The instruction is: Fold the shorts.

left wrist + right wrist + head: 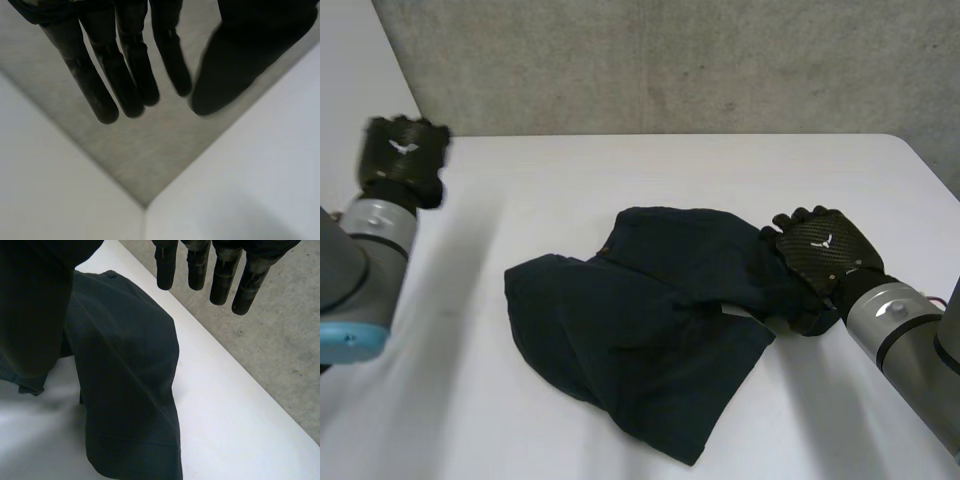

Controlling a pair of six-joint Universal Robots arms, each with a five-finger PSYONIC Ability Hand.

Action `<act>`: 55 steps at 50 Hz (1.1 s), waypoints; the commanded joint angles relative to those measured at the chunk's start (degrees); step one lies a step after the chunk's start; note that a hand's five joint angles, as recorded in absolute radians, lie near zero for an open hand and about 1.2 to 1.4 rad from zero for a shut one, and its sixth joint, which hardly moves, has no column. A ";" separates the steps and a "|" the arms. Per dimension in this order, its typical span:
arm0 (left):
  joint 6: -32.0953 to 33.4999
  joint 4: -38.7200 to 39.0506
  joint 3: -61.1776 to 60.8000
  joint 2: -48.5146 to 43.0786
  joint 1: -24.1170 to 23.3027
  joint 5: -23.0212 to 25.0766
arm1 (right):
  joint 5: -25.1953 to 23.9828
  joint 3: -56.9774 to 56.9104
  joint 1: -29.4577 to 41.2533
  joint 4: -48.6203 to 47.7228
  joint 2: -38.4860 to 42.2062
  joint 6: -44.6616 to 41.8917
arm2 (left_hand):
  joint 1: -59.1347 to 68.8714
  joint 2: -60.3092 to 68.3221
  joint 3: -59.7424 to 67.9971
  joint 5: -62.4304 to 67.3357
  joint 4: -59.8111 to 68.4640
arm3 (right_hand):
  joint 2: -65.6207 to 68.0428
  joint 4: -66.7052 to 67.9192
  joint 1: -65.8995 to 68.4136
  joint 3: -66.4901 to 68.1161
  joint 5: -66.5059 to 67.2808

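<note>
Dark navy crumpled cloth shorts (640, 340) lying mid white table (570, 170), one leg fanning toward near edge. Right black hand (825, 255) hovering above right edge of shorts, not touching cloth. Right wrist view: fingers (220, 275) extending straight, slightly apart, clear of shorts (130, 390), gripping nothing. Left black hand (405, 150) hovering at table's far left corner, well apart from shorts. Left wrist view: fingers (85, 75) hanging straight and spread, holding nothing.
</note>
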 commanded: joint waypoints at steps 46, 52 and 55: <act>8.38 -9.63 1.56 -16.67 -0.91 20.47 | 0.17 1.49 0.13 -2.70 3.29 -1.04 | -16.27 -19.05 -20.21 -19.68 -20.51 | -2.61 -3.38 -1.54 -1.95 -3.82; 8.20 -9.98 6.30 -19.05 -1.79 17.40 | 0.17 1.49 0.13 -2.79 3.38 -1.04 | 29.83 27.05 25.89 26.42 25.59 | -2.61 -3.38 -1.54 -1.95 -3.82; 7.76 -9.45 9.19 -18.79 -1.09 9.70 | 0.17 1.49 0.13 -2.79 3.38 -1.04 | 29.83 27.05 25.89 26.42 25.59 | -2.61 -3.38 -1.54 -1.95 -3.82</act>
